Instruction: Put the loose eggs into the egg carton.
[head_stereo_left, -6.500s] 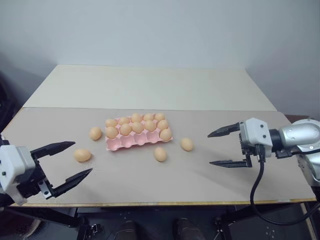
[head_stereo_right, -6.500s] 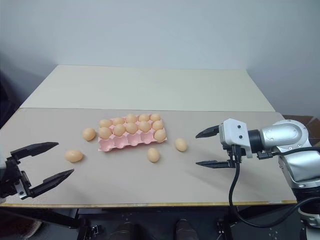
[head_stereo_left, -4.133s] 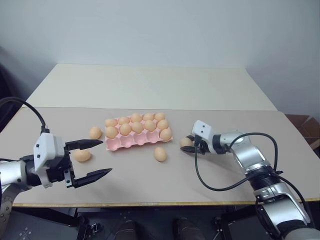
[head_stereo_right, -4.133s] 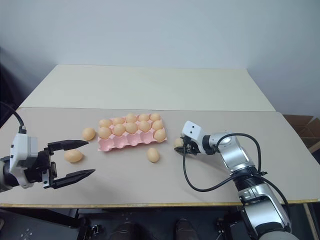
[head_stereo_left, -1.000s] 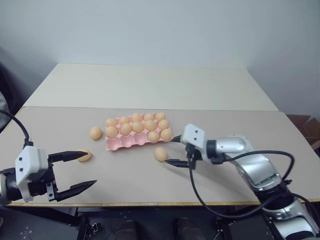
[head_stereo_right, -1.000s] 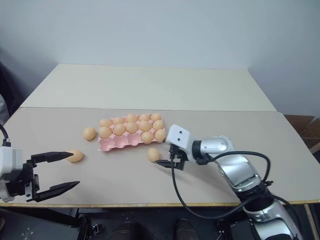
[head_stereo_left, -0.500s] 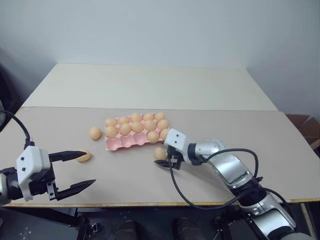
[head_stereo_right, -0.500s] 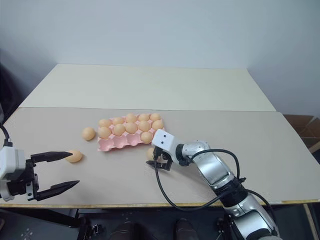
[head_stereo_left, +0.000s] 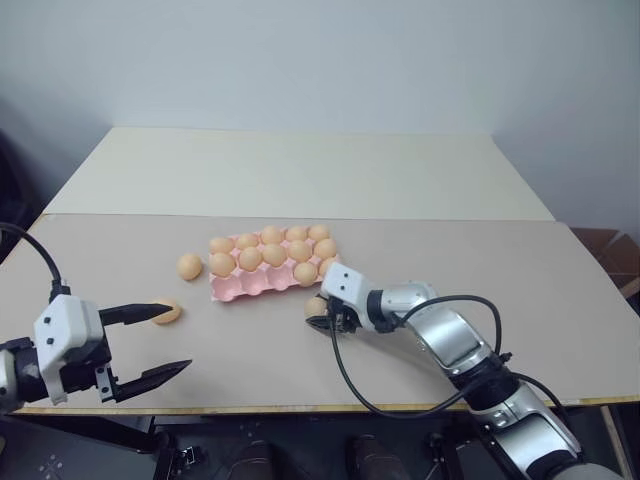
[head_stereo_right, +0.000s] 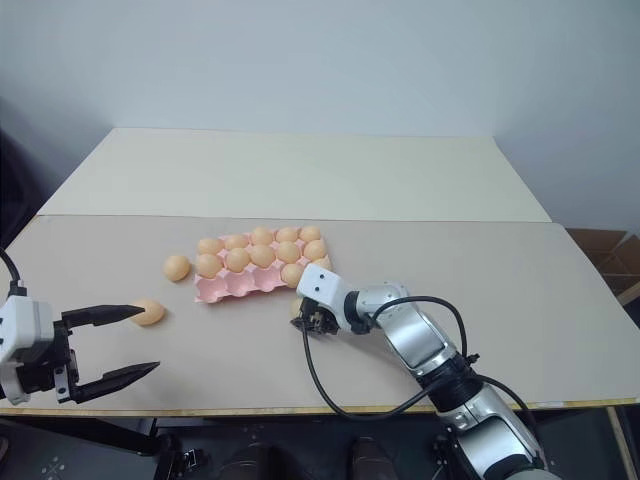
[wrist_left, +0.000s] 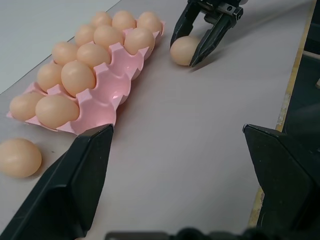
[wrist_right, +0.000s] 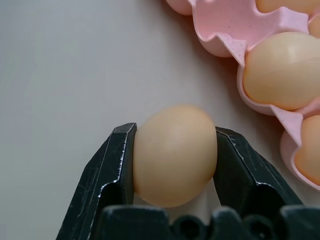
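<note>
Two of my right fingers pinch a loose egg beside the egg carton, ready for lifting; my left fingers wait wide.

My right gripper hides part of the egg it clamps in the head views, where the rest peeks past my fingers. In the right wrist view the egg carton beyond my fingertips is cut off by the frame edge. My upper left finger covers part of another loose egg; I cannot tell whether they touch.
</note>
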